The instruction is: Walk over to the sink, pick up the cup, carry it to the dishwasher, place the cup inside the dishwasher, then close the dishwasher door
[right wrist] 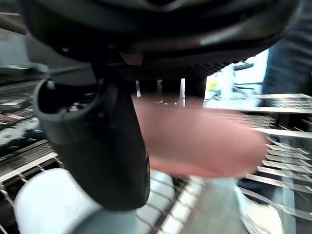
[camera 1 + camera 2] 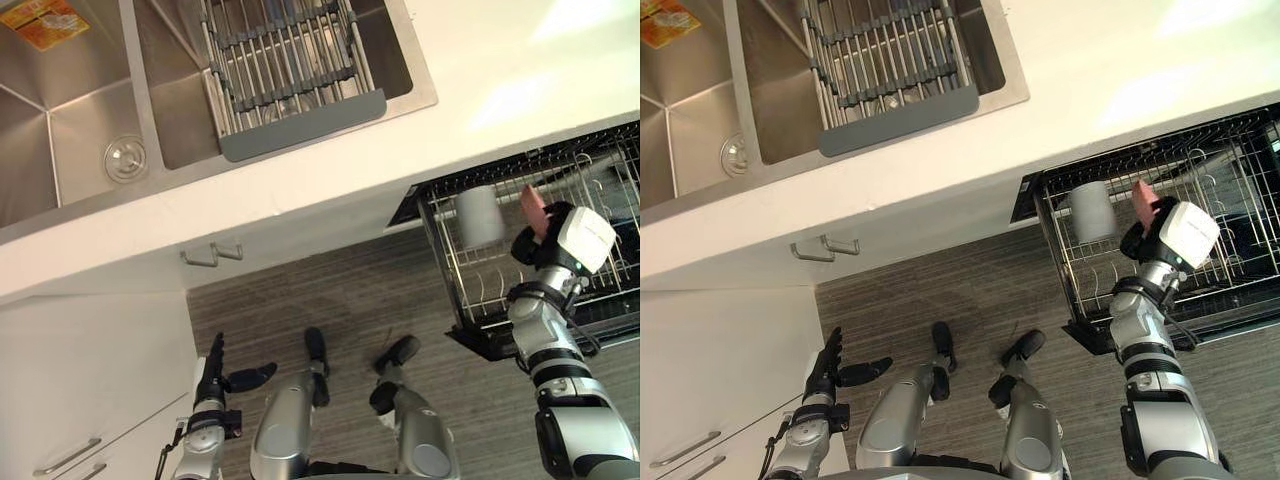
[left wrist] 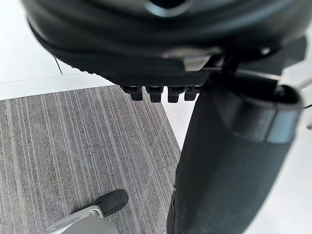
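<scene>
We note white counter (image 2: 480, 60). Wire drying rack (image 2: 285, 75), grey edge, recessed in counter. Two cabinet handles (image 2: 198, 260) just under counter front edge. Striped grey floor (image 2: 330, 300) below counter.

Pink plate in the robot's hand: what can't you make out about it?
Eye views: the right hand hides most of the pink plate; only a sliver shows.
Right wrist view: the plate is blurred, the thumb covers one side; whether it touches the dishwasher rack cannot be told.

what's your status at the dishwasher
Right hand shut on pink plate, over rack. Left hand open, idle. Grey cup in rack beside it.
</scene>
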Tool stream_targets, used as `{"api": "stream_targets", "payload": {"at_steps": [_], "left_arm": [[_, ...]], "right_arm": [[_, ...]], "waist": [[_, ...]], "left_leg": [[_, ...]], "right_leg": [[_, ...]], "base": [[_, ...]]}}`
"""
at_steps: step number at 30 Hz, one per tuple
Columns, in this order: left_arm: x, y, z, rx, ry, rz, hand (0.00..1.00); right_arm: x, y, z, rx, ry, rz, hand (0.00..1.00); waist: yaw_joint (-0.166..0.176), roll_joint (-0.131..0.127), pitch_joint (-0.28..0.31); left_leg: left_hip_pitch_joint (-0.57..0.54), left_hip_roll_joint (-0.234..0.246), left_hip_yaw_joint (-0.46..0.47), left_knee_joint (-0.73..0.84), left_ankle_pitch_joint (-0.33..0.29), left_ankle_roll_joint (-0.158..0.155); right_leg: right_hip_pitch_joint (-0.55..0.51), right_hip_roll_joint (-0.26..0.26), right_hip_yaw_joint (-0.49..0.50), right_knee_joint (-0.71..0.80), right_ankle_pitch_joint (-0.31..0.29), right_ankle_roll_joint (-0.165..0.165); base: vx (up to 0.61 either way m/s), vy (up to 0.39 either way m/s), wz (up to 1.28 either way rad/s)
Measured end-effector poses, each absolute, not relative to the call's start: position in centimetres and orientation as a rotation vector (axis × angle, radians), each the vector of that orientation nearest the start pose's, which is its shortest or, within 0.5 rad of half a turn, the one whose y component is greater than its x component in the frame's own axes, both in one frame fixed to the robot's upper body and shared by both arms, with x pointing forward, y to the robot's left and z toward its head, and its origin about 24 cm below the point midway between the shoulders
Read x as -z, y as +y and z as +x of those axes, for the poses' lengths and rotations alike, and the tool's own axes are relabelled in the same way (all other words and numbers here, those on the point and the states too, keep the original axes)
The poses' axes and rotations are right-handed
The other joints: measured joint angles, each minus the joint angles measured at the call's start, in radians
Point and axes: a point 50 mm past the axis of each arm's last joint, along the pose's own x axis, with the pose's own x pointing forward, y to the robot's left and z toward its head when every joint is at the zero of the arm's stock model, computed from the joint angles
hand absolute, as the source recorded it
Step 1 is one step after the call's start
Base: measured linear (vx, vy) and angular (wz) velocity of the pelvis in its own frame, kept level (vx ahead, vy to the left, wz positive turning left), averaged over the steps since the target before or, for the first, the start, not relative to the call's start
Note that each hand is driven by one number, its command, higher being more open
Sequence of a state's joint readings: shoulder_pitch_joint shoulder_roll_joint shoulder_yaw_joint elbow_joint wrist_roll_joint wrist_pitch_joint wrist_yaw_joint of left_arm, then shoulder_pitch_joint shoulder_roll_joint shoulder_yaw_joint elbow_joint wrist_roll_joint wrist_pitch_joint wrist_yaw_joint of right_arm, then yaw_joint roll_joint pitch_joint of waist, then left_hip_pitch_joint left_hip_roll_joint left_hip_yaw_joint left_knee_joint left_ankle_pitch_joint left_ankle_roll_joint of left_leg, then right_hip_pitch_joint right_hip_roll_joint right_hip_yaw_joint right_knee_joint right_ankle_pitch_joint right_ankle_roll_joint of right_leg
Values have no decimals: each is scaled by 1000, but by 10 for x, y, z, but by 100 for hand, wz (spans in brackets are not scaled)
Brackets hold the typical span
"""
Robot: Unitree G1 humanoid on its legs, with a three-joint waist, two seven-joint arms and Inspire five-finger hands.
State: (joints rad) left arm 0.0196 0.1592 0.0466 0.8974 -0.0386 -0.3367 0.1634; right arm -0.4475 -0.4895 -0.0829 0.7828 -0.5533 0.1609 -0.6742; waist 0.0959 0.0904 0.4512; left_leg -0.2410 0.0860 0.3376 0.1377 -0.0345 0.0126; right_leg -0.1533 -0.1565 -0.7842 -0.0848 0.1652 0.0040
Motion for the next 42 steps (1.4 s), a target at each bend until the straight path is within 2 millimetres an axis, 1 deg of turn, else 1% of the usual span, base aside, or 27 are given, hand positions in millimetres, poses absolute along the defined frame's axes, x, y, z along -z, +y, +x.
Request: {"api": "stream_targets", "payload": {"at_steps": [1,5,6,7,9,12,14,16,17,18,20,21,22,23,25,26,27,28,30,31,32,33,34,36,37,41,42], "left_arm": [[109,222,170,-275,567,157,100],[117,221,164,-259,652,160,100],[119,220,161,-252,675,172,100],[121,220,159,-249,684,178,100],[124,218,156,-247,719,196,100],[131,226,143,-287,811,201,100],[134,230,135,-307,851,211,100],[138,234,123,-332,899,226,100],[139,235,120,-341,912,222,100],[142,236,111,-350,937,222,100],[145,237,100,-366,965,221,100],[146,237,92,-380,983,214,100],[147,238,87,-390,995,210,100],[148,238,84,-396,1000,208,100],[150,239,75,-420,1027,196,100],[151,239,73,-423,1033,195,100],[152,239,69,-425,1044,195,100],[152,239,67,-426,1048,195,100],[153,239,62,-427,1056,196,100],[153,239,63,-426,1056,196,100],[152,239,64,-419,1050,198,100],[152,237,68,-401,1040,207,100],[152,237,72,-390,1032,211,100],[150,232,85,-350,1004,219,100],[150,228,92,-330,990,218,100],[151,217,94,-312,983,189,100],[151,215,95,-309,976,183,100]], "right_arm": [[-55,-323,298,835,191,-1067,100],[-27,-320,280,856,278,-883,100],[-22,-317,276,861,275,-812,100],[-21,-316,275,858,266,-786,100],[-21,-308,269,834,195,-687,100],[-23,-292,264,802,101,-558,100],[-25,-292,258,821,62,-495,100],[-32,-299,252,856,19,-432,100],[-33,-301,249,866,14,-427,100],[-34,-307,244,891,9,-403,100],[-36,-319,238,947,11,-361,100],[-36,-327,232,993,17,-323,100],[-36,-336,225,1043,21,-284,100],[-36,-340,221,1069,25,-267,100],[-28,-359,200,1188,63,-164,100],[-25,-364,194,1220,79,-134,100],[-16,-373,183,1294,114,-50,100],[-11,-377,176,1332,135,-3,100],[7,-385,158,1439,197,167,100],[10,-386,154,1457,212,191,0],[17,-387,148,1480,237,235,0],[20,-387,146,1493,251,293,0],[22,-387,145,1498,262,310,0],[30,-388,144,1510,291,389,0],[36,-384,145,1505,303,445,0],[48,-367,152,1446,322,531,0],[51,-359,158,1400,316,552,0]], "waist": [[0,0,0],[-3,-1,-1],[-4,-3,-2],[-4,-5,-3],[-9,-18,-12],[-31,-53,-53],[-34,-71,-86],[-35,-92,-120],[-36,-96,-136],[-38,-101,-165],[-46,-101,-186],[-49,-102,-206],[-55,-100,-213],[-57,-100,-217],[-61,-100,-242],[-62,-99,-247],[-66,-99,-251],[-69,-98,-254],[-90,-94,-259],[-94,-91,-259],[-106,-83,-261],[-116,-72,-257],[-116,-66,-253],[-117,-41,-228],[-117,-20,-199],[-113,20,-169],[-111,31,-161]], "left_leg": [[1,0,0,-1,0,1],[26,-2,3,-8,2,3],[41,-2,6,-14,2,3],[48,-2,8,-16,2,3],[68,-1,16,-22,2,3],[98,0,32,-29,2,3],[120,2,44,-33,0,0],[161,4,63,-45,-2,-3],[164,5,67,-48,-2,-3],[175,5,73,-52,-2,-4],[207,6,79,-63,-4,-7],[220,6,84,-67,-5,-8],[234,7,85,-68,-9,-14],[240,8,86,-68,-10,-16],[256,11,95,-69,-12,-18],[262,12,97,-69,-12,-18],[277,14,101,-68,-13,-19],[282,14,102,-67,-14,-20],[284,18,108,-60,-20,-24],[280,19,110,-57,-21,-23],[256,22,112,-43,-32,-23],[221,25,115,-26,-36,-23],[202,25,119,-24,-36,-22],[160,20,126,-31,-30,-19],[151,19,127,-33,-24,-20],[134,21,129,-34,-19,-29],[131,21,130,-35,-19,-28]], "right_leg": [[0,-1,1,0,1,0],[21,-1,19,0,4,2],[33,-1,30,0,4,3],[38,-1,40,0,5,5],[50,-1,60,-1,5,6],[68,-2,77,-1,3,9],[81,-3,90,-2,0,12],[108,-1,109,-6,-5,19],[108,0,113,-6,-5,19],[113,1,119,-6,-7,20],[138,2,124,-6,-13,24],[146,3,128,-6,-15,24],[160,4,129,-6,-17,24],[166,5,130,-6,-18,25],[175,8,139,-6,-19,23],[179,9,141,-6,-19,23],[192,11,145,-6,-20,22],[197,11,146,-6,-20,22],[203,12,151,-6,-24,22],[198,12,154,-5,-25,23],[178,13,159,-5,-26,26],[147,12,166,-5,-22,21],[127,11,171,-5,-19,17],[78,8,179,-5,-12,16],[67,7,179,-5,-11,14],[49,9,178,-5,-13,11],[45,9,178,-1,-14,9]], "base": [[-37,148,-2],[-12,118,-3],[0,108,-8],[2,133,-10],[-1,104,-13],[0,76,-16],[3,67,-18],[-30,61,-24],[-33,43,-21],[-2,29,-15],[-7,29,-13],[-9,25,-9],[-4,25,-9],[1,21,-8],[0,20,-12],[18,18,-13],[20,15,-9],[3,26,-9],[-26,24,-8],[-43,25,-10],[-83,50,-10],[-96,56,-11],[-103,64,-12],[-56,46,-7],[-21,32,-1],[33,37,1],[79,47,2]]}}
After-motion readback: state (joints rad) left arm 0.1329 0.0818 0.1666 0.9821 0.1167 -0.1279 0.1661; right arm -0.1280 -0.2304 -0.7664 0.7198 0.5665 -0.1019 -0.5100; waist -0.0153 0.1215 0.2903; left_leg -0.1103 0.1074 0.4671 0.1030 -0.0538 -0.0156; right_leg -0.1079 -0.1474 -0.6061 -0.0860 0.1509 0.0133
